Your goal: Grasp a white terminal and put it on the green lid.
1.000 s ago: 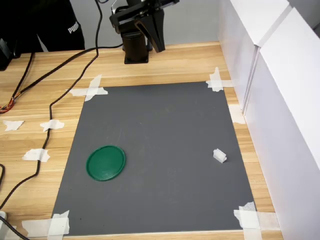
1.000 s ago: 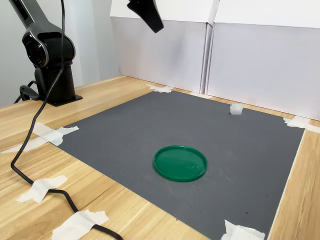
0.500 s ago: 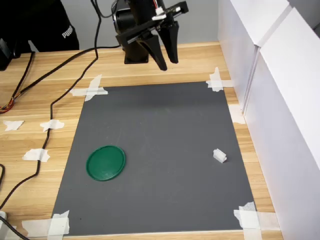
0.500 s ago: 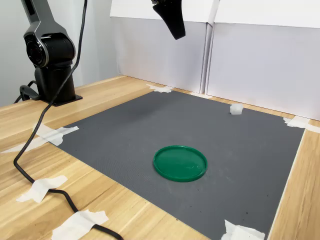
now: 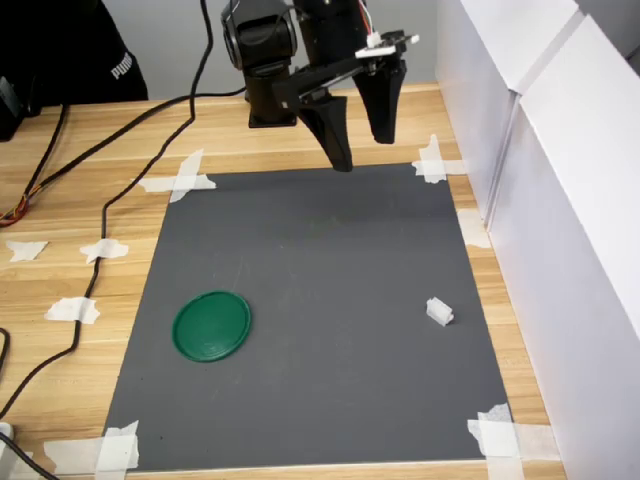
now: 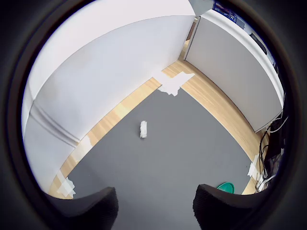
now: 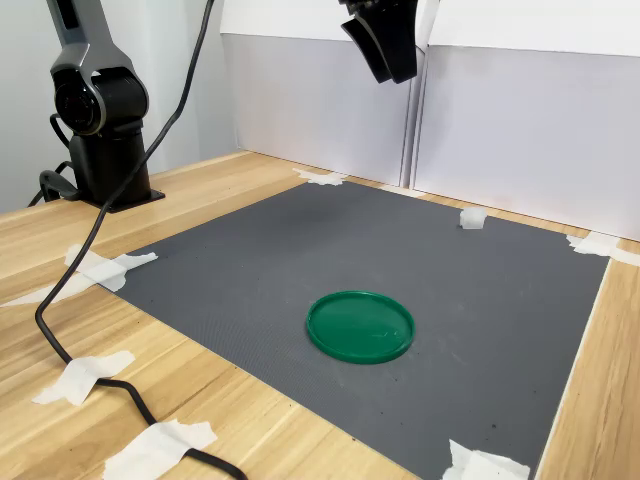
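The white terminal (image 5: 439, 312) (image 7: 472, 217) (image 6: 143, 129) lies on the grey mat near the white wall, at the first exterior view's right. The green lid (image 5: 211, 325) (image 7: 360, 326) rests flat on the mat toward the first exterior view's lower left; only a sliver of it (image 6: 225, 187) shows in the wrist view. My gripper (image 5: 362, 150) (image 7: 388, 66) (image 6: 154, 211) hangs open high above the mat's far edge, with nothing between its black fingers (image 6: 88, 208). It is well away from both the terminal and the lid.
The grey mat (image 5: 320, 260) is taped at its corners to a wooden table (image 5: 80, 200). White walls (image 5: 560, 200) stand along the first exterior view's right. A black cable (image 5: 110, 200) trails over the table beside the mat. The arm's base (image 5: 270, 95) stands behind the mat.
The arm has swung out from its base toward the first exterior view's right and lower, carrying the open gripper over the mat's far edge. Terminal and lid have not moved.
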